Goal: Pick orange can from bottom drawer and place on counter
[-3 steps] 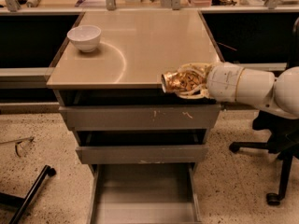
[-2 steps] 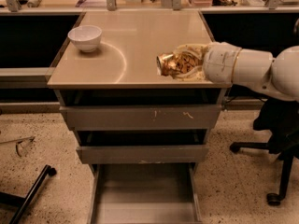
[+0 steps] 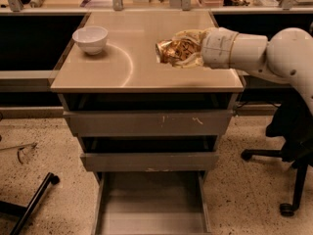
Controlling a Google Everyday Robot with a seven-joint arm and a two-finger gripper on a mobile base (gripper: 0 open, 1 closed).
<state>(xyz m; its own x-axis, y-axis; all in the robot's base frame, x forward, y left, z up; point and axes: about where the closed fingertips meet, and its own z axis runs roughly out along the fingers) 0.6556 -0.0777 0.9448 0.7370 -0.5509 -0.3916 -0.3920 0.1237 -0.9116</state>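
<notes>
My gripper (image 3: 182, 49) reaches in from the right on a white arm and is shut on the orange can (image 3: 171, 51), a shiny golden-orange dented can. It holds the can on its side above the right half of the beige counter (image 3: 127, 67). The can does not touch the counter. The bottom drawer (image 3: 151, 214) is pulled out at the bottom of the cabinet, and its grey floor is bare.
A white bowl (image 3: 90, 39) stands on the counter's left rear part. Two scuffed grey drawers (image 3: 146, 124) above the bottom one are slightly open. A black office chair (image 3: 288, 146) stands at the right. A black bar (image 3: 32, 204) lies on the speckled floor at left.
My gripper has carried the can up and to the left, from beside the counter's front right edge to over the counter's right half.
</notes>
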